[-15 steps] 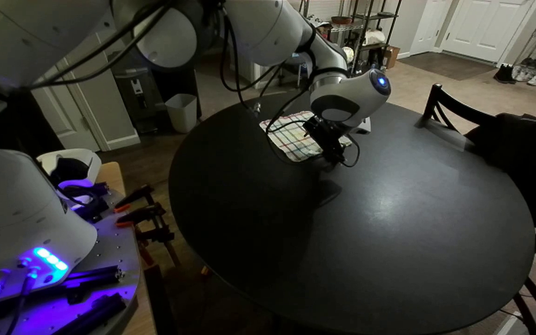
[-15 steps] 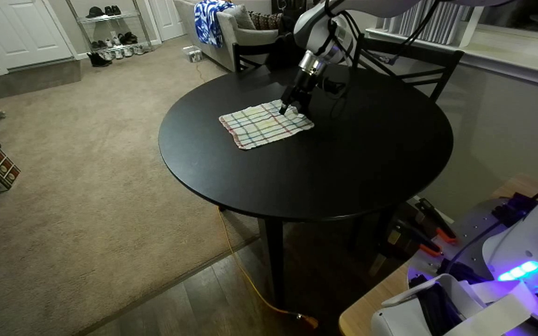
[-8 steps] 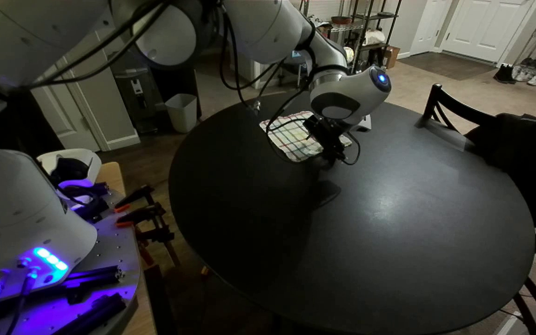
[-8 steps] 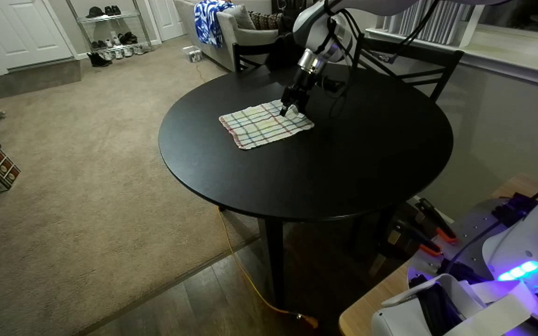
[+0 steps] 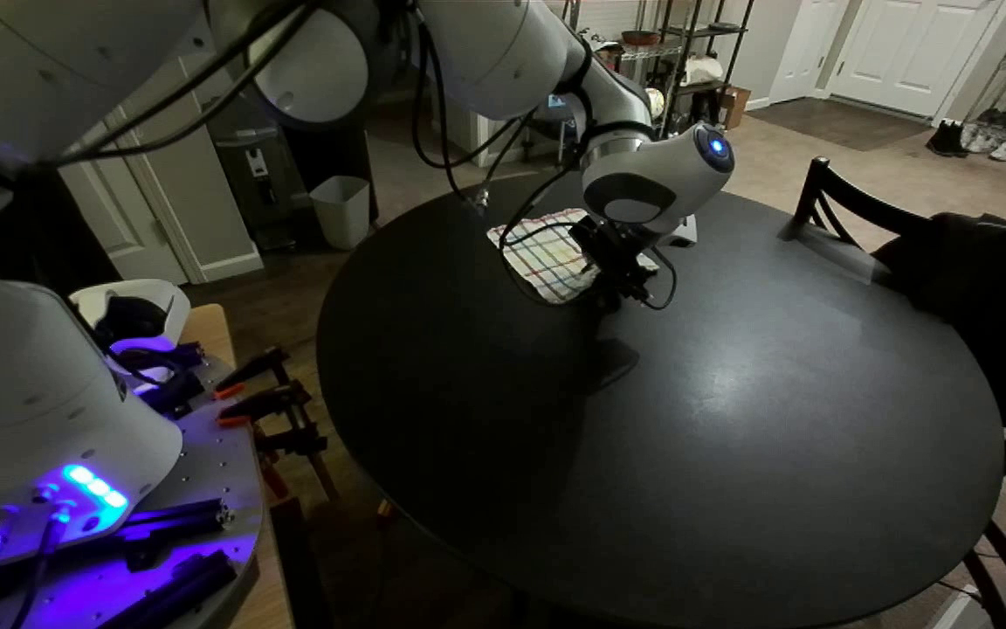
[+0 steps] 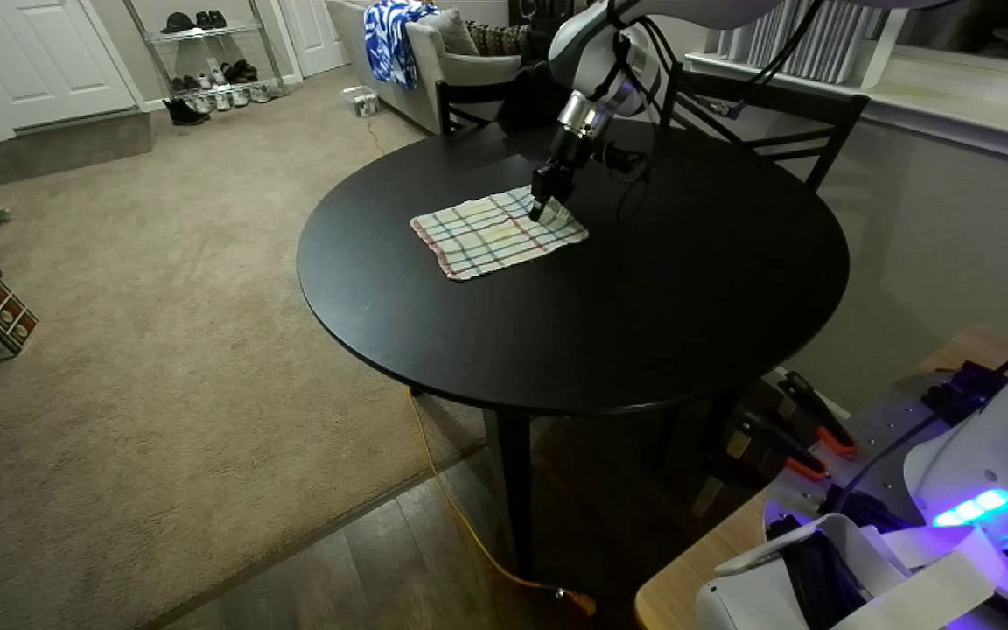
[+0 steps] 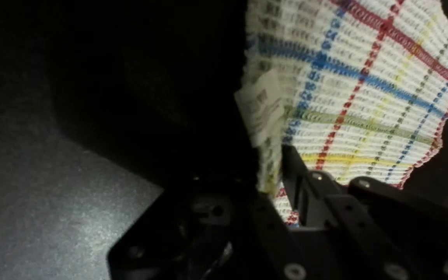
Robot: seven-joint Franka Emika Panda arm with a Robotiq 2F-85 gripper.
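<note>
Nearly closed, the gripper [image 6: 536,214] pinched the right side of the cloth [image 6: 486,238], far across the table [image 6: 600,324].

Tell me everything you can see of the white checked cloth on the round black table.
The white checked cloth, patterned in red, blue, yellow and green, looks like textured cotton with pinkish-red edging. It is roughly rectangular and spread mostly flat, slightly rumpled, on the round black table. A small white label, its print too blurred to read, juts out near one edge. Right beside that label, the black, metal-looking claw pinches a bit of the cloth, where the fabric bunches up.
</note>
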